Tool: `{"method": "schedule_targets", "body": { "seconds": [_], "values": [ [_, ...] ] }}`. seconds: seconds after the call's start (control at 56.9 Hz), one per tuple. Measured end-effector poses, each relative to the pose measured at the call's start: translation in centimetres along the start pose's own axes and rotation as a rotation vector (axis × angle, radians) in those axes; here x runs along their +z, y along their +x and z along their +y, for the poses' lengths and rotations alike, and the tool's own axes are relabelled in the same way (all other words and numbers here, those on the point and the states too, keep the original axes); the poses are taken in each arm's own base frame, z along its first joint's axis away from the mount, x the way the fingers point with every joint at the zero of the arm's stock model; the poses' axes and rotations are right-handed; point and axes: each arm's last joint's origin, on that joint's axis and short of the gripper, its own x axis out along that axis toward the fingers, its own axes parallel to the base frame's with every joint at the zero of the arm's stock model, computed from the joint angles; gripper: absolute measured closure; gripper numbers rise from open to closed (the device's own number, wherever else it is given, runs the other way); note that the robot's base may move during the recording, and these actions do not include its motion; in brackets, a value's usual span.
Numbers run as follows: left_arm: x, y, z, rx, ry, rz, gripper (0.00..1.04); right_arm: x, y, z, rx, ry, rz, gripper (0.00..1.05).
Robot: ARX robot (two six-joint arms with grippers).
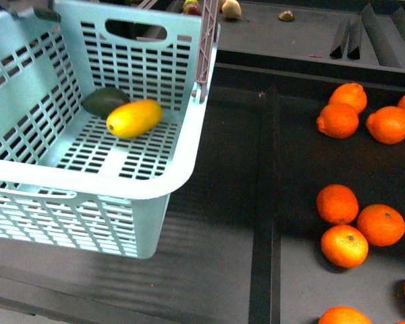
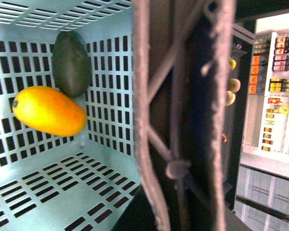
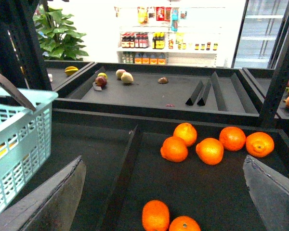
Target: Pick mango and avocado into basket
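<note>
The right gripper point(image 3: 166, 192) stood wide open with nothing between its dark fingers point(image 3: 50, 202), hanging above the black display bins point(image 3: 111, 168) with the oranges point(image 3: 209, 150) lying loose ahead of it. The left gripper itself I could not make out — its camera was pressed close against the basket's grey-brown handle point(image 2: 183, 115), so whether it was open or closed I cannot tell. The surface was a dark, matte stand split by raised dividers point(image 1: 264, 202), and beyond it the room was a brightly lit shop with stocked shelves point(image 3: 168, 43) and a leafy plant point(image 3: 58, 33). The mango point(image 1: 134, 118) and the avocado point(image 1: 105, 101) lay touching on the slotted floor of the turquoise basket point(image 1: 88, 185) — well to the left of the open gripper.
</note>
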Motion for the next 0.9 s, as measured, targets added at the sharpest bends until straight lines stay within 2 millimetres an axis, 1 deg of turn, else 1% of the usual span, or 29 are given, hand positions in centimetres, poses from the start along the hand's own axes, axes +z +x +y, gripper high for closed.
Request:
{"method": "schedule_targets", "body": {
  "seconds": [0.053, 0.123, 0.211, 0.316, 0.369, 0.404, 0.457, 0.563, 0.651, 0.774, 0.826, 0.897],
  "values": [
    [-0.2, 1.9, 0.5, 0.029, 0.006, 0.023, 1.00, 0.0, 0.0, 0.0, -0.002, 0.000, 0.000, 0.08],
    [-0.6, 3.6, 0.7, 0.050, 0.025, 0.060, 1.00, 0.0, 0.0, 0.0, -0.003, 0.000, 0.000, 0.08],
    [-1.0, 5.5, 0.5, 0.054, 0.039, 0.104, 1.00, 0.0, 0.0, 0.0, -0.003, 0.000, 0.000, 0.08],
    [-1.0, 7.6, 0.0, 0.038, 0.040, 0.127, 1.00, 0.0, 0.0, 0.0, -0.002, 0.000, 0.000, 0.08],
    [-0.9, 9.1, -0.3, 0.022, 0.049, 0.137, 1.00, 0.0, 0.0, 0.0, -0.002, 0.000, 0.000, 0.08],
    [-1.0, 10.4, -0.4, 0.014, 0.059, 0.150, 1.00, 0.0, 0.0, 0.0, -0.002, 0.000, 0.000, 0.08],
    [-1.2, 11.5, -0.3, 0.016, 0.070, 0.165, 1.00, 0.0, 0.0, 0.0, -0.003, 0.000, 0.000, 0.08],
    [-1.6, 12.7, 0.6, 0.044, 0.104, 0.199, 1.00, 0.0, 0.0, 0.0, -0.003, 0.000, 0.000, 0.08],
    [-2.2, 13.3, 2.4, 0.086, 0.125, 0.228, 1.00, 0.0, 0.0, 0.0, -0.003, 0.000, 0.000, 0.08],
    [-2.8, 12.3, 4.0, 0.081, 0.138, 0.236, 1.00, 0.0, 0.0, 0.0, -0.003, 0.000, 0.000, 0.08],
    [-2.8, 12.1, 4.4, 0.085, 0.136, 0.235, 1.00, 0.0, 0.0, 0.0, -0.003, 0.000, 0.000, 0.08],
    [-2.6, 11.8, 4.8, 0.093, 0.119, 0.246, 0.89, 0.0, 0.0, 0.0, -0.003, 0.000, 0.000, 0.08]
  ]
}}
